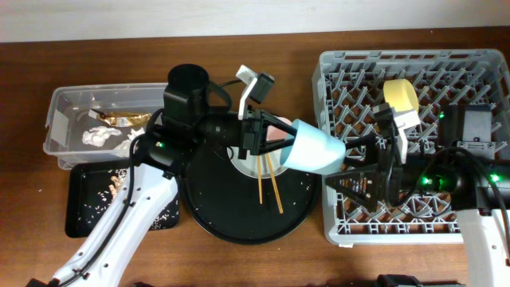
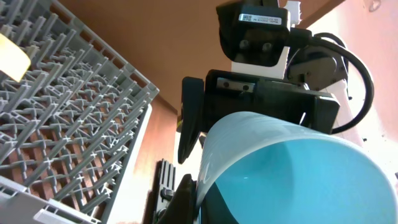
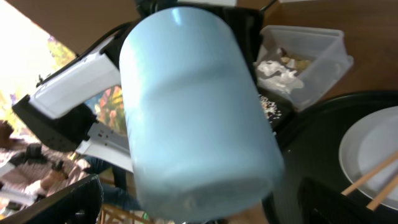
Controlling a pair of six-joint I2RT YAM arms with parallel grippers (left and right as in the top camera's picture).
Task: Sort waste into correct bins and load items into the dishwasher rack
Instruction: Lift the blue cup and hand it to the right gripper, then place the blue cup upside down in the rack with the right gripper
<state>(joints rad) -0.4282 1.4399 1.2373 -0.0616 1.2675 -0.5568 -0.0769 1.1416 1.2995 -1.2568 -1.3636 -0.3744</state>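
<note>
The light blue cup [image 1: 315,150] hangs on its side between the round black tray [image 1: 231,209] and the dishwasher rack [image 1: 414,57]. My left fingers [image 1: 256,134] are clamped on its rim so the base faces my right fingers [image 3: 348,199], which are spread wide at that base and gripping nothing, a handover towards the rack, I judge. I count one yellow bowl [image 1: 401,96] in the rack's far part, one plate [image 1: 252,167] and two chopsticks [image 1: 271,185] on the round tray, and one clear tub [image 1: 60,119] and one shallow black tray [image 1: 76,215] at far left.
</note>
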